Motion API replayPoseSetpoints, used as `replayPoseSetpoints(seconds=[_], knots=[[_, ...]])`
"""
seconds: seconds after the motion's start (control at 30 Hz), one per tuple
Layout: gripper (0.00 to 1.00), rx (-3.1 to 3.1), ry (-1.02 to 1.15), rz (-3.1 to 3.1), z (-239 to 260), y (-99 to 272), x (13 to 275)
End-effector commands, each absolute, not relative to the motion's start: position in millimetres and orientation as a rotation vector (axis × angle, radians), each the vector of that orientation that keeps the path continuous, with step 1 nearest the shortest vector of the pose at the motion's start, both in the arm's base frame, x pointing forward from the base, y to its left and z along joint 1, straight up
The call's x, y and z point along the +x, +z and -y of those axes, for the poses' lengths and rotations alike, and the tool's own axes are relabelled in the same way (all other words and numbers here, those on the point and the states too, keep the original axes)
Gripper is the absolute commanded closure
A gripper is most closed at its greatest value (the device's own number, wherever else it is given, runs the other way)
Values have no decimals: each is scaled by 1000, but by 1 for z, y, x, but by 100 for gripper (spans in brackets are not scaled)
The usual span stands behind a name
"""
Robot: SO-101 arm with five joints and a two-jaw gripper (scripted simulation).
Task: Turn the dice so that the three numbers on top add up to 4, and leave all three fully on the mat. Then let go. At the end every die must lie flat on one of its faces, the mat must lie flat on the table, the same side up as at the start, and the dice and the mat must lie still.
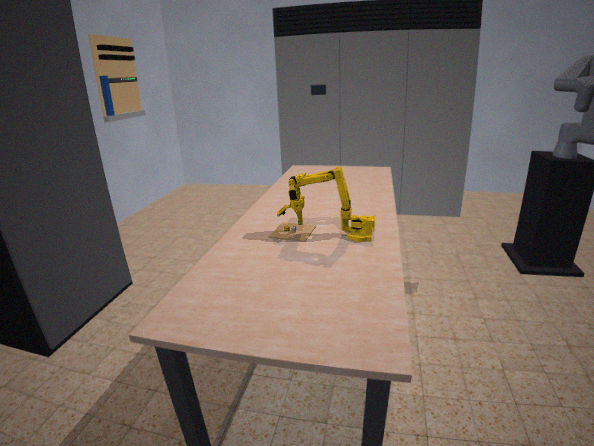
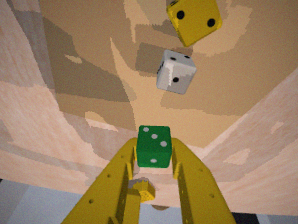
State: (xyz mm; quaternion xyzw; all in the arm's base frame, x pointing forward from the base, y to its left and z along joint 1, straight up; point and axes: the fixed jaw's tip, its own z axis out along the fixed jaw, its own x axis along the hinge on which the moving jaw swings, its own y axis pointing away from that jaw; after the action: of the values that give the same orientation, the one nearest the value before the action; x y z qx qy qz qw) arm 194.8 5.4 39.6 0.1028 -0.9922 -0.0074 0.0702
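My gripper (image 2: 154, 150) (image 1: 300, 221) is shut on a green die (image 2: 154, 145), whose visible face shows three pips. It hangs over the tan mat (image 2: 90, 65) (image 1: 306, 232), near its edge. A white die (image 2: 174, 72) (image 1: 293, 228) lies on the mat ahead of the fingers. A yellow die (image 2: 195, 21) (image 1: 286, 228) lies on the mat just beyond the white one. In the exterior view the green die is hidden by the fingers.
The mat lies on a long wooden table (image 1: 280, 305). The arm's yellow base (image 1: 359, 229) stands on the table to the right of the mat. A dark cabinet (image 1: 50, 175) stands at the left and a black pedestal (image 1: 552, 210) at the right.
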Motion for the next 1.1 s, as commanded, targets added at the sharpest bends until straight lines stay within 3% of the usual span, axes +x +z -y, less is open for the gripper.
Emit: replayPoseSetpoints(seconds=[0.0,1.07], knots=[[100,330,-14,3043,-7,48,200],[100,207,1,3144,-7,46,205]])
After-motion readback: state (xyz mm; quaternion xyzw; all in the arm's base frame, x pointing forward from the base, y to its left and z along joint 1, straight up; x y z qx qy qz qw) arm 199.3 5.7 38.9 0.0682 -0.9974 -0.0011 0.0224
